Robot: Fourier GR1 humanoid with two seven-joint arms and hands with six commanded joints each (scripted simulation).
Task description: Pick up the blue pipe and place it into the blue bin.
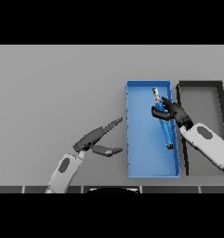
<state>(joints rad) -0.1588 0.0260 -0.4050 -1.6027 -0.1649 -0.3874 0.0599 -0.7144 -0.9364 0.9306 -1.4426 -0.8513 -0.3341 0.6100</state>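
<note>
The blue pipe [167,132] is a slim blue tube with a pale tip, lying lengthwise over the right half of the blue bin [141,139]. My right hand [171,111] reaches in from the right, fingers and thumb curled round the pipe's upper part. I cannot tell whether the pipe rests on the bin floor or hangs just above it. My left hand [97,139] stays left of the bin on the table, fingers straight and pointing toward the bin's left wall, holding nothing.
A dark grey bin [222,100] stands directly right of the blue bin, and my right forearm [208,144] crosses over its lower part. Grey table stretches to the left and far side.
</note>
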